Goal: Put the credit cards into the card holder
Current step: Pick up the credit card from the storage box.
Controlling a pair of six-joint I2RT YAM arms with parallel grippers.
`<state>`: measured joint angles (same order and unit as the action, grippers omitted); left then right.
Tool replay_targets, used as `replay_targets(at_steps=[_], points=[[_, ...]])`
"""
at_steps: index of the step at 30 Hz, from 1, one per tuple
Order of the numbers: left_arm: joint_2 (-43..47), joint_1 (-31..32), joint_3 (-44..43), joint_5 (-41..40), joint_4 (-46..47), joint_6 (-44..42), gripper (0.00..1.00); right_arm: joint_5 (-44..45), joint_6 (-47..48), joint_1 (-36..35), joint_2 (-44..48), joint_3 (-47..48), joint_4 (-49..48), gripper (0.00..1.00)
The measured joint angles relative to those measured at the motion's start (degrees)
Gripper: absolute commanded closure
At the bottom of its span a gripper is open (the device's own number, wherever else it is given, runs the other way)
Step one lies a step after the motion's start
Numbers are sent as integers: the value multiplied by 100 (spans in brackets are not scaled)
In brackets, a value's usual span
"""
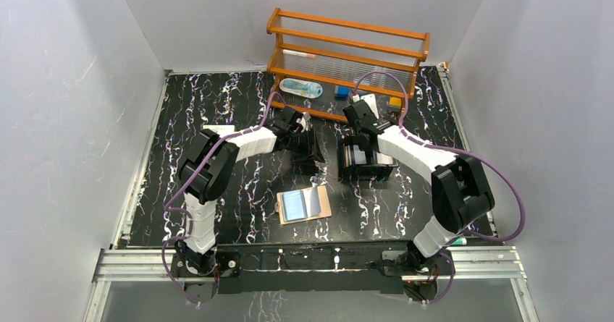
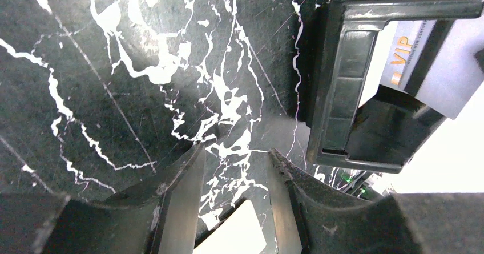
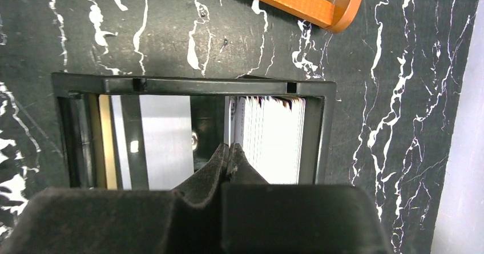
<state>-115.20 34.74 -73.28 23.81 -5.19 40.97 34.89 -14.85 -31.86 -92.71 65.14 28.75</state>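
The right claw is pressed together with nothing seen between its tips. It hangs over the black card holder, which sits right of the bench's middle, in front of the wooden rack. White cards fill one slot and a grey card lies in the next.

The left claw is spread just left of the holder. A pale card corner shows between its fingers; whether it is pinched I cannot tell.

A light blue card lies on the tan wallet near the middle of the near edge.
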Motion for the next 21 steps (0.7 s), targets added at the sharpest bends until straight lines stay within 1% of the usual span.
replay_targets(at_steps=[6,10,14,17,19,20,21], points=[[197,0,9,-153,-492,-107,57,-577,-44,2,374,199,188,100],[649,-2,109,-378,-946,-247,56,-1342,-243,0,979,225,188,100],[1504,-15,551,-549,-1333,-326,57,-2157,-520,0,1528,140,0,100],[2197,-52,977,-610,-1565,-345,58,-2841,-833,-7,1928,-177,-369,100],[2658,-74,1318,-605,-1676,-345,61,-3230,-1102,-57,2166,-520,-662,100],[2844,-85,1473,-599,-1703,-345,63,-3292,-1147,-70,2203,-592,-723,100],[3051,-90,1659,-595,-1751,-343,65,-3560,-1392,-160,2328,-887,-968,100]])
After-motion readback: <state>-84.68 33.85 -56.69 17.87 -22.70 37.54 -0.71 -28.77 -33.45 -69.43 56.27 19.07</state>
